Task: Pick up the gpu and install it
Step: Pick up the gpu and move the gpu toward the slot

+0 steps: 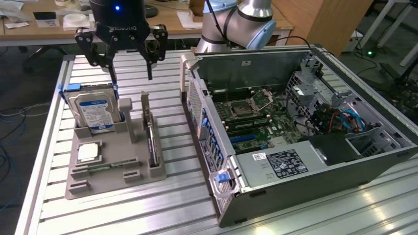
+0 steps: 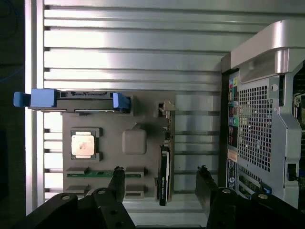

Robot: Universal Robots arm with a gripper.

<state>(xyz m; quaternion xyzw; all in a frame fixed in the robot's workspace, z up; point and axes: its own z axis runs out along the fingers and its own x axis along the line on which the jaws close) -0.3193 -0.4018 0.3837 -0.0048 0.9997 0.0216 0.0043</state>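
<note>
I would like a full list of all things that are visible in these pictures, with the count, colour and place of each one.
table: 1, silver slatted metal, under everything
holder tray: 1, grey, on the table at the exterior view's left
hard drive: 1, silver with blue-white label and blue carrier, upright at one end of the tray
processor chip: 1, silver, flat in the tray beside the hard drive
memory stick: 1, green, on edge in the tray beyond the chip
gpu: 1, dark with silvery bracket, on edge in the tray's slot nearest the case
computer case: 1, grey, open, at the exterior view's right
arm: 1, silver and blue, behind the case
claw: 1, black, open, above the tray, holding nothing
</note>
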